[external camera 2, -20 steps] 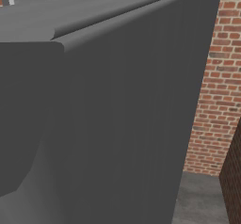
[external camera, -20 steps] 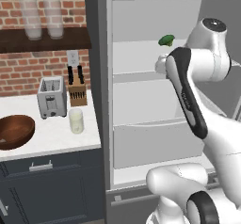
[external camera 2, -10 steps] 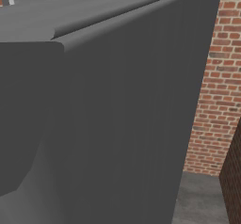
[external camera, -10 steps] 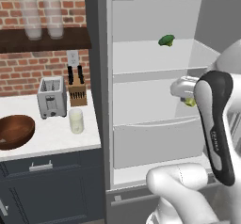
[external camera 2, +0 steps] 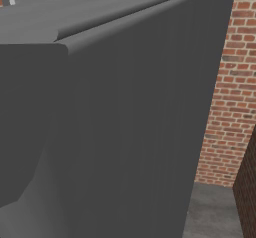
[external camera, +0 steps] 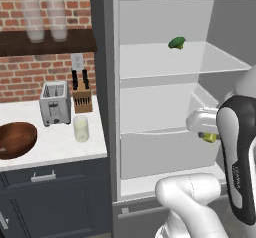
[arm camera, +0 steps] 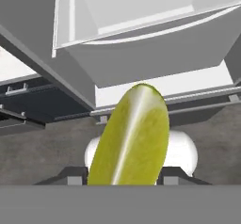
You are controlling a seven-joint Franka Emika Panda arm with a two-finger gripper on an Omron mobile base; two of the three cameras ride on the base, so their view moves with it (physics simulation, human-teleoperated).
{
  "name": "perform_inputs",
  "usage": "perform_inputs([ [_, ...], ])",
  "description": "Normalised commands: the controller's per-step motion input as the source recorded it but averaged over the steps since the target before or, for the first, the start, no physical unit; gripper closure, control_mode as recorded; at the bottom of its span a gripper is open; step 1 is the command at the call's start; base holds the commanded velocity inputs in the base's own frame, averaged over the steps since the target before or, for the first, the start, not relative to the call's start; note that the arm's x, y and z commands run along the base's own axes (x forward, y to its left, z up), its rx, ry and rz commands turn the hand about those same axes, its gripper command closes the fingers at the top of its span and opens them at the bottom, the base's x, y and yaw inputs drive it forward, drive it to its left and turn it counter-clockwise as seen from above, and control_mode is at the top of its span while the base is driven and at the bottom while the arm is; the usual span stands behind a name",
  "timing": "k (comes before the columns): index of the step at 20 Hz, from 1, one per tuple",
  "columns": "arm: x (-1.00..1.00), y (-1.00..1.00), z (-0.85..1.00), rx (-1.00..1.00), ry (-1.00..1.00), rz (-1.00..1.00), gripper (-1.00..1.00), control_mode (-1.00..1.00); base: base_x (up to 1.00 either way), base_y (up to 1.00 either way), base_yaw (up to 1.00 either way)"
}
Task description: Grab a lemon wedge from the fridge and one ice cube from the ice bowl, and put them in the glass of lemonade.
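The fridge (external camera: 165, 89) stands open, showing its white shelves. My gripper (external camera: 206, 133) hangs in front of the lower drawer, shut on the yellow-green lemon wedge (external camera: 211, 138). In the hand view the lemon wedge (arm camera: 132, 138) stands tall between the fingertips (arm camera: 74, 177), over the floor and the fridge's base. On the white counter to the left sit the glass of lemonade (external camera: 81, 128) and the brown wooden ice bowl (external camera: 16, 139). No ice cube can be made out in the bowl from here.
A green vegetable (external camera: 176, 43) lies on the upper fridge shelf. A toaster (external camera: 55, 102) and a knife block (external camera: 82, 94) stand behind the glass; two frosted jars (external camera: 45, 19) sit on the wall shelf. The open fridge door (external camera 2: 100, 132) blocks the right side, with a brick wall (external camera 2: 225, 82) beyond.
The arm has dropped from the upper shelf and drawn back out of the fridge, to the level of the lower drawer. The lemon wedge now shows in its grip.
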Motion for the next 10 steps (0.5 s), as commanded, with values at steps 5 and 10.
perform_inputs([
  [5,-0.06,0.14,-0.26,0.0,0.3,0.0,1.0,-1.0,0.0,0.0,0.0],
  [10,-0.13,0.01,-0.19,0.0,0.16,0.0,1.0,-1.0,0.0,0.0,0.0],
])
